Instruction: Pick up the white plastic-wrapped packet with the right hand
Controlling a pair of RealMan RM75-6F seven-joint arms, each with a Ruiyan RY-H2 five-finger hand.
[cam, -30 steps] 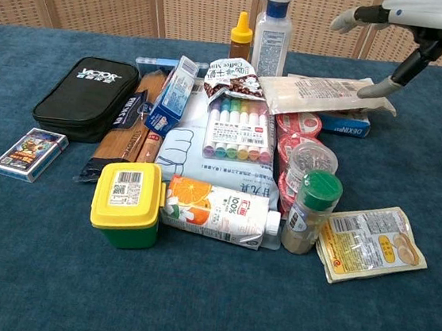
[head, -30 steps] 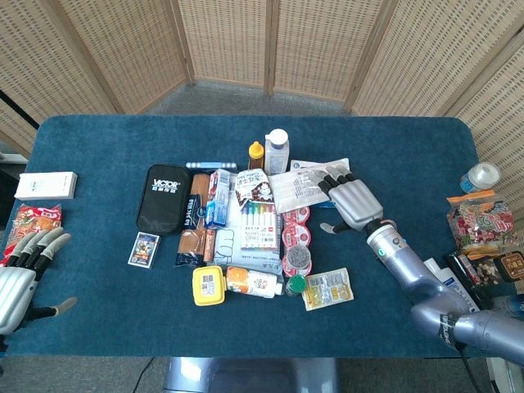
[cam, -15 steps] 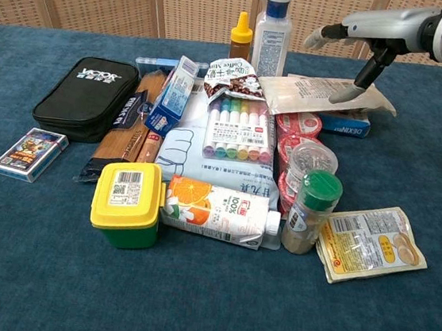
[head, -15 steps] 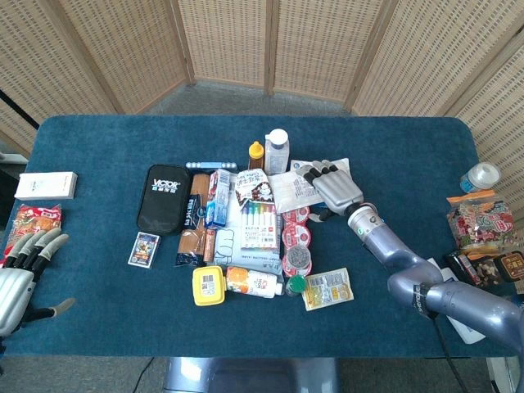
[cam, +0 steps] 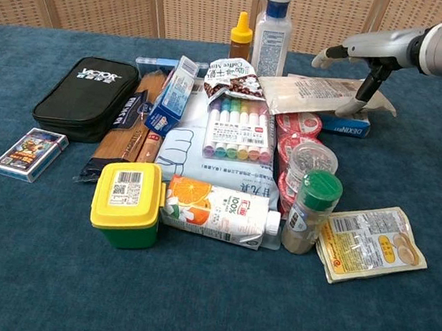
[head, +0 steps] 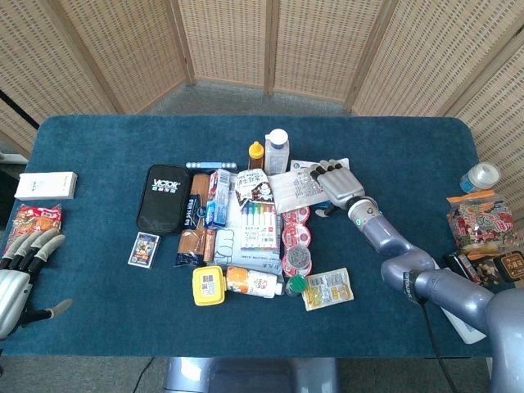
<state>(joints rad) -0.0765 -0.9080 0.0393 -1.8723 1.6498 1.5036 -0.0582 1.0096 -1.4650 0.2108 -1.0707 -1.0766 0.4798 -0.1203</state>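
While my right hand (head: 337,185) is hovering flat over the far edge of the clutter, its fingers are lying spread and extended, holding nothing; in the chest view one digit is pointing down and touching, or nearly touching, the white plastic-wrapped packet (cam: 318,94) near its right end. That packet is lying directly under and just left of my palm, resting slightly tilted on top of a blue box (cam: 347,125) and overlapping the red-lidded cups (cam: 299,125) on the side nearer my body. Beyond my fingertips a clear bottle (head: 277,151) is standing upright, with a small yellow-capped bottle (head: 257,154) just beside it. I am judging the packet to be light and soft, its film wrap slick and likely to crinkle and slide instead of staying put under a press. Since it is sitting raised on the box, its right edge is overhanging a little, and that looks like the best place to take hold: thumb under the overhang, fingers on top, pinching through the contents and not the loose film alone. A grip on the seam only would probably slip. My left hand (head: 23,268) is waiting well apart at the near left corner of the table (head: 98,147), fingers apart and empty.
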